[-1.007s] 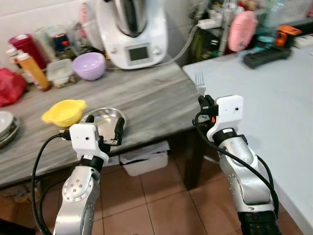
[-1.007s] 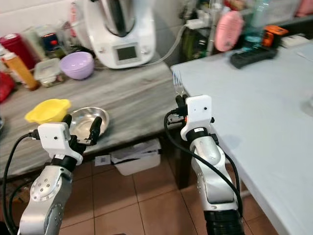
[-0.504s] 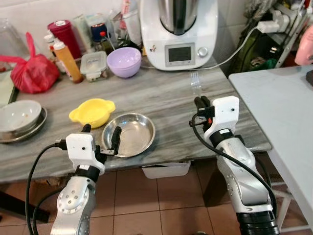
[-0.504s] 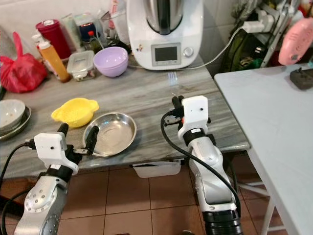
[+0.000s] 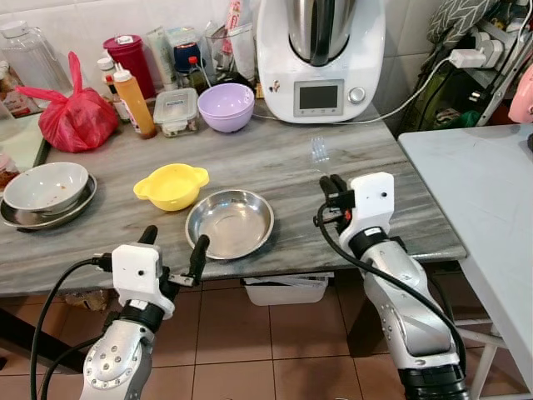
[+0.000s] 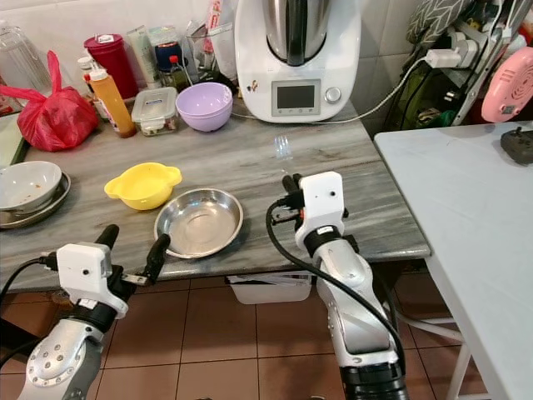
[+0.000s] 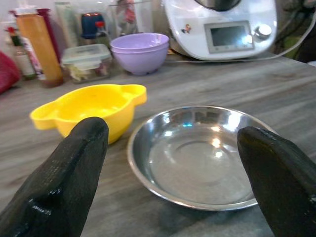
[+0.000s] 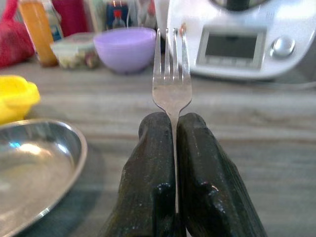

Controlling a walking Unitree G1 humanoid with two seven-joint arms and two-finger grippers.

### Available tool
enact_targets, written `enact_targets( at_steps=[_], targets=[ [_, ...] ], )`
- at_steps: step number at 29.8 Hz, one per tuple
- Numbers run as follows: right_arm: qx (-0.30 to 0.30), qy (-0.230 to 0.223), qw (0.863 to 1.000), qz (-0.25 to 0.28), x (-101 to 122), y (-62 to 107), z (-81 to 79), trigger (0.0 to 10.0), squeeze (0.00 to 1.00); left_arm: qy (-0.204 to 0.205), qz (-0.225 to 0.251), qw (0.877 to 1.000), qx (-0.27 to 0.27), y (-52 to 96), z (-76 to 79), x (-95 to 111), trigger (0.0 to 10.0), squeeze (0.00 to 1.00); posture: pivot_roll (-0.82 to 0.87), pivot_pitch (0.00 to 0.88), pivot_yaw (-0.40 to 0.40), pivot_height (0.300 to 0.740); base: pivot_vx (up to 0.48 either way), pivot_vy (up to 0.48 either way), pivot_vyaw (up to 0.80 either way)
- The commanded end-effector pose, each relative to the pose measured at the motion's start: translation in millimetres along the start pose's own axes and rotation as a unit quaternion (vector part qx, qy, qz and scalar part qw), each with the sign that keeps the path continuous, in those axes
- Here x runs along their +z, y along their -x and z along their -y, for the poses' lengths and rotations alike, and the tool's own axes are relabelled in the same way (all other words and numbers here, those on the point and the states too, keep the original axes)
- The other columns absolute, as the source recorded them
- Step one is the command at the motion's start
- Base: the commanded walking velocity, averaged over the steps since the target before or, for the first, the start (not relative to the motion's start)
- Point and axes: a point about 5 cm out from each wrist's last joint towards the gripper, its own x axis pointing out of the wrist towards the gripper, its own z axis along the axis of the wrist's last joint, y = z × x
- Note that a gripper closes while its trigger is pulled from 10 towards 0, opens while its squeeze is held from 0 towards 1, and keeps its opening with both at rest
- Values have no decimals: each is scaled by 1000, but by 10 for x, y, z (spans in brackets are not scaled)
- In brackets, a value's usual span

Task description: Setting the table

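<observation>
My right gripper [image 5: 334, 185] is shut on a metal fork [image 5: 320, 152], tines up, above the grey marble counter [image 5: 383, 192] to the right of the steel plate [image 5: 230, 223]. In the right wrist view the fork [image 8: 171, 79] stands pinched between the two black fingers [image 8: 153, 163]. My left gripper [image 5: 173, 243] is open at the counter's front edge, just in front of the steel plate [image 7: 197, 155]. A yellow bowl [image 5: 171, 185] sits left of the plate, and a purple bowl [image 5: 226, 107] stands further back.
A white kitchen machine [image 5: 321, 50] stands at the back of the counter with bottles, a lidded container [image 5: 176, 111] and a red bag [image 5: 73, 121]. A used bowl on a plate [image 5: 46, 187] lies far left. A pale table [image 5: 483, 192] stands on the right.
The camera has swung left, so the counter now sits centred and the pale table has slid to the right. Both grippers have moved too, the right still on the fork.
</observation>
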Motion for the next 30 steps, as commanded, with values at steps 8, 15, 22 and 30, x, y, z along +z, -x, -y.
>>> enact_targets(
  at_steps=[8,15,22,30],
  targets=[
    [16,-29,999,-35,-87,-155,-40,10000,0,-8,-9,1000,-27,30,-18,6,10000,0,-59,114,104,740,0,0,0],
    [23,-54,997,-47,-149,-265,-157,10000,0,-4,-32,997,-75,131,30,-44,10000,0,-46,123,101,740,0,0,0],
    [17,-96,992,-84,-314,-312,-264,10000,0,-9,-43,996,-82,189,-31,-67,10000,0,-35,133,108,740,0,0,0],
    [11,-104,990,-98,-381,-365,-285,10000,0,-10,-45,995,-89,194,-21,-54,10000,0,-31,133,116,740,0,0,0]
  ],
)
